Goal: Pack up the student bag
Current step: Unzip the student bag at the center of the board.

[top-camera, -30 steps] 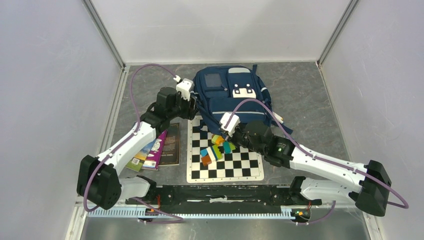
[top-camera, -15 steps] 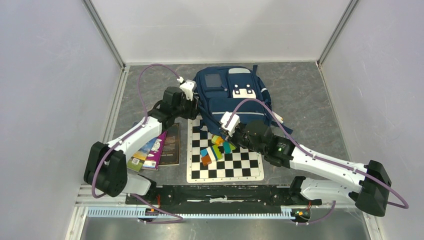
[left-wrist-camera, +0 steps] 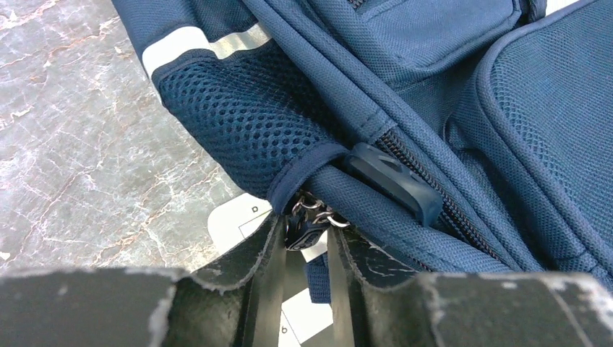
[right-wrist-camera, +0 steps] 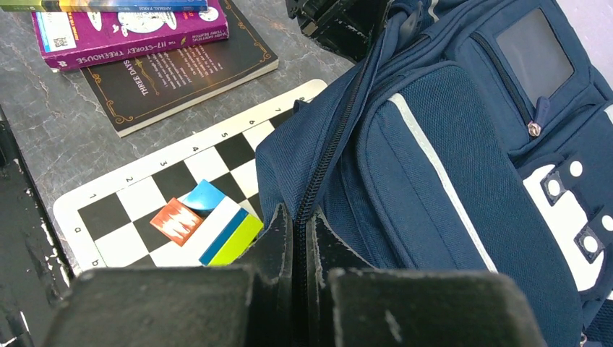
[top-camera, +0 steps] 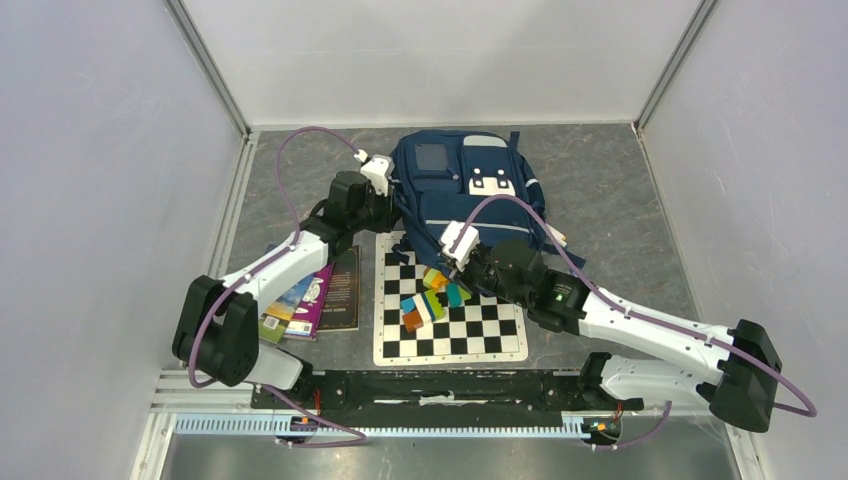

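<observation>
Narrowing lately, left pincer (left-wrist-camera: 307, 238) brackets the zipper pull (left-wrist-camera: 302, 230) (grip unclear); right pincer (right-wrist-camera: 298, 217) pinches the student bag (right-wrist-camera: 434, 159).

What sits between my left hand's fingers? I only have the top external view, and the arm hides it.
Observer: Your left hand has its fingers either side of a zipper pull on the student bag, beside the corner of the mesh side pocket.
Operator: Clamped yet?
Observer: No, a gap shows beside the pull.
Operator: And the right hand?
Observer: The right hand is shut on the bag's edge, right at the zip, which looks closed above it.
</observation>
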Robot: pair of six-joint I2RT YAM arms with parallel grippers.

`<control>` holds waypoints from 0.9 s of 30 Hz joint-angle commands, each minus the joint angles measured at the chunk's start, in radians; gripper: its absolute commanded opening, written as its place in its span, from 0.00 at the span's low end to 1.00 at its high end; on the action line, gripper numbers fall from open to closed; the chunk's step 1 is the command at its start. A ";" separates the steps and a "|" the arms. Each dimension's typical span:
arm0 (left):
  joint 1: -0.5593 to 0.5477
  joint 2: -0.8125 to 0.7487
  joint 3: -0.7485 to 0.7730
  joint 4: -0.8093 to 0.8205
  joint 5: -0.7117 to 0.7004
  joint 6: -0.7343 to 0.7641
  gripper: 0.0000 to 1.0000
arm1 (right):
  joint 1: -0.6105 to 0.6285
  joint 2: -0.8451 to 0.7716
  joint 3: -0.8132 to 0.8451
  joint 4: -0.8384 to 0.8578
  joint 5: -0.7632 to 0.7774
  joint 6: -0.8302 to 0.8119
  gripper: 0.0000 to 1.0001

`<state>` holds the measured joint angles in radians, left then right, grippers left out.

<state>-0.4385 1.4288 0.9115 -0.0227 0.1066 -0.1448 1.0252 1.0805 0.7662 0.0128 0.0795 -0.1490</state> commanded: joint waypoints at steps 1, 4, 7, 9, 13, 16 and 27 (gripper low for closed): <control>0.002 -0.047 0.014 0.051 -0.093 0.024 0.31 | 0.006 -0.011 0.078 0.146 -0.020 0.017 0.00; 0.003 -0.073 0.007 0.050 -0.102 0.042 0.27 | 0.006 -0.002 0.079 0.146 -0.020 0.017 0.00; 0.002 -0.084 0.009 0.048 -0.093 0.053 0.26 | 0.006 0.006 0.083 0.141 -0.023 0.017 0.00; 0.003 -0.088 0.012 0.036 -0.102 0.069 0.26 | 0.006 0.009 0.087 0.138 -0.026 0.019 0.00; 0.003 -0.103 0.009 0.028 -0.103 0.094 0.28 | 0.006 0.008 0.087 0.139 -0.030 0.020 0.00; 0.003 -0.113 0.001 0.028 -0.099 0.104 0.19 | 0.006 0.006 0.087 0.139 -0.035 0.021 0.00; 0.001 -0.170 0.022 -0.092 0.050 0.285 0.05 | 0.006 0.014 0.079 0.116 0.014 0.000 0.00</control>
<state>-0.4385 1.3163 0.9001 -0.0639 0.0883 0.0101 1.0267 1.1027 0.7818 0.0311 0.0647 -0.1349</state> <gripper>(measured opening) 0.097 0.040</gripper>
